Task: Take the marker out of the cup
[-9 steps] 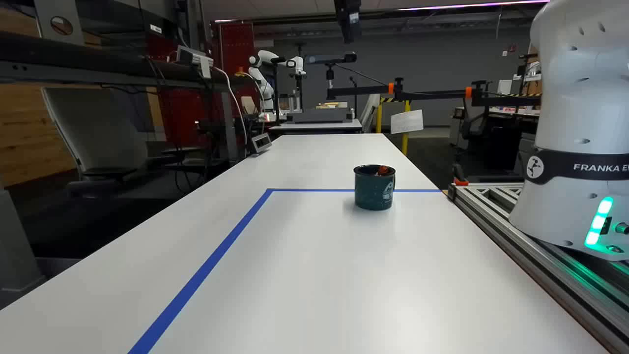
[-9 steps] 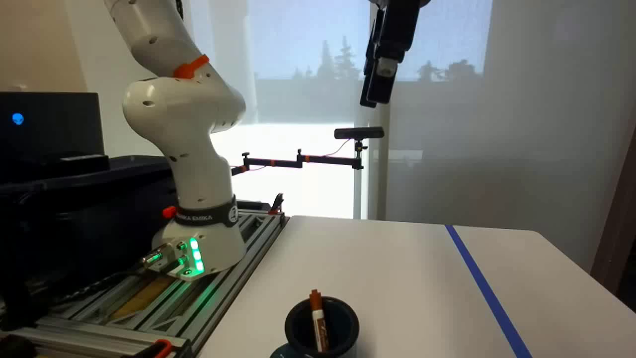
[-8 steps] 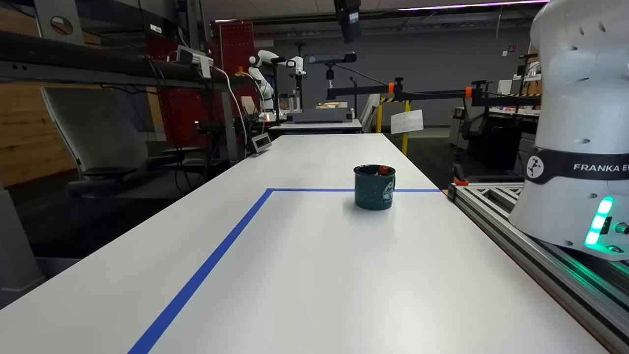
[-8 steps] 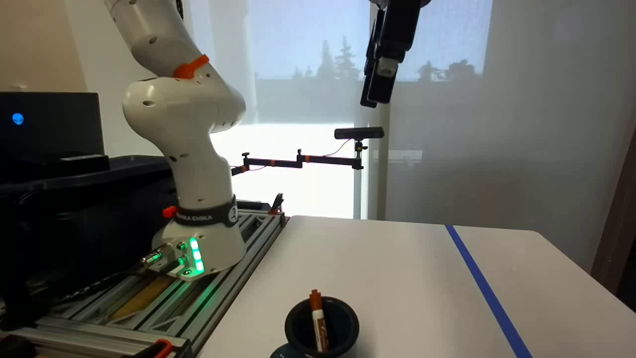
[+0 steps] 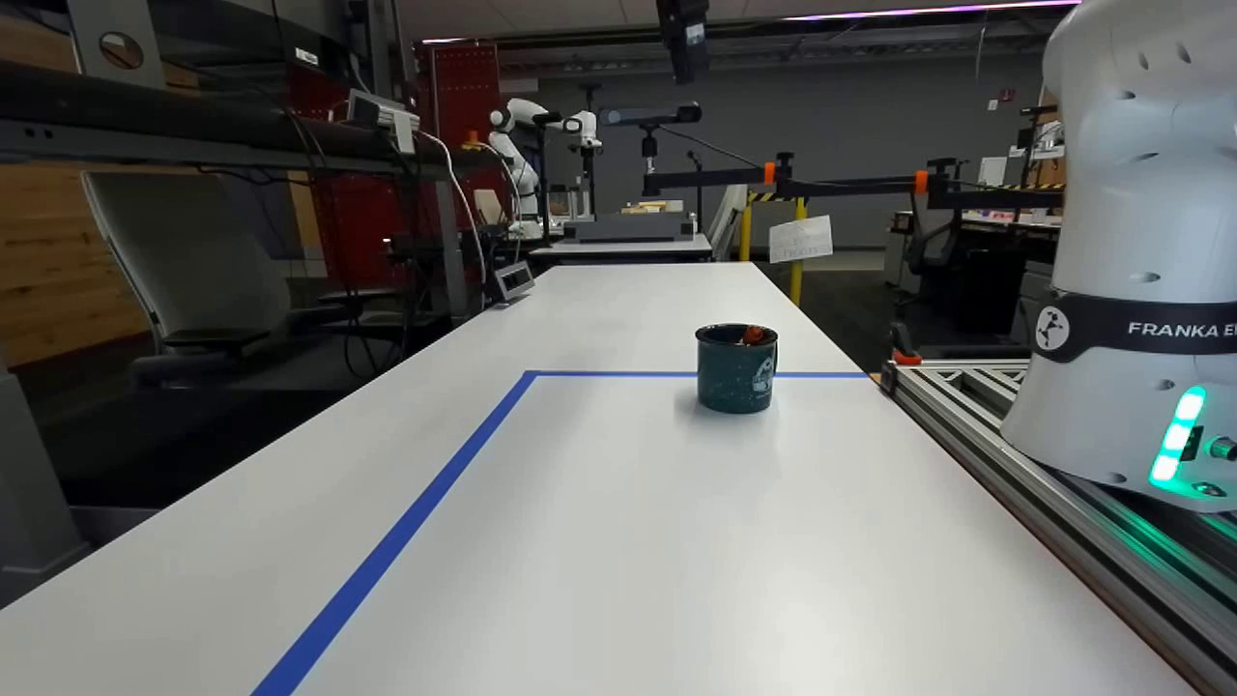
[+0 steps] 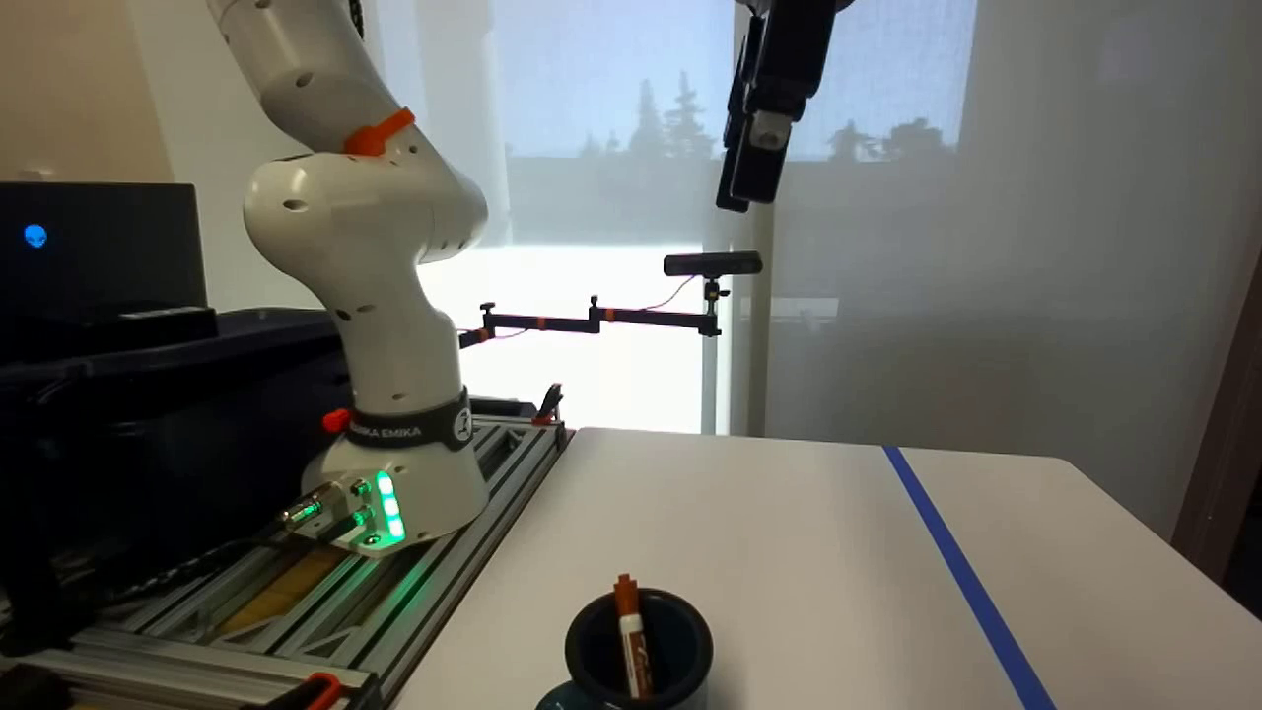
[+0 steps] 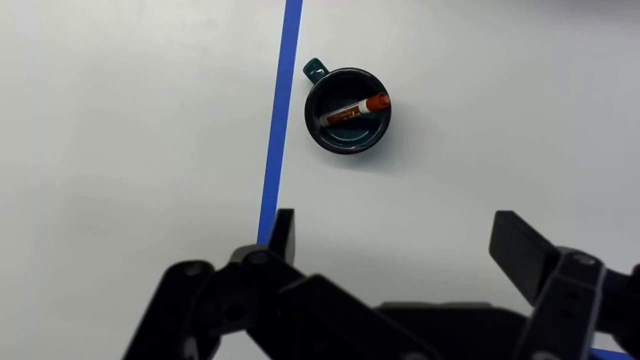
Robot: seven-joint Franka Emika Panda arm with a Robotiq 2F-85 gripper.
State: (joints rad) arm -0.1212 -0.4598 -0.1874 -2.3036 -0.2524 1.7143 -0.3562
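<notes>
The cup [image 5: 730,384] is dark teal and stands upright on the white table; it also shows in an exterior view [image 6: 688,631] and in the wrist view [image 7: 356,136]. The marker [image 7: 352,111] leans inside the cup, its reddish-orange cap against the rim. In an exterior view the marker [image 6: 633,639] sticks a little above the rim; in an exterior view only its orange end [image 5: 753,334] shows. My gripper [image 7: 393,220] is open and empty, its fingers wide apart. It hangs high above the table in both exterior views [image 6: 744,195] [image 5: 688,68], well apart from the cup.
Blue tape [image 7: 281,110] runs on the table beside the cup. The cup's handle [image 7: 315,70] points away from the gripper in the wrist view. A camera on a black boom [image 6: 712,264] stands at the table's side. The arm's base sits on a metal rail frame [image 5: 966,416].
My gripper has stayed where it was. The cup and the marker have not moved.
</notes>
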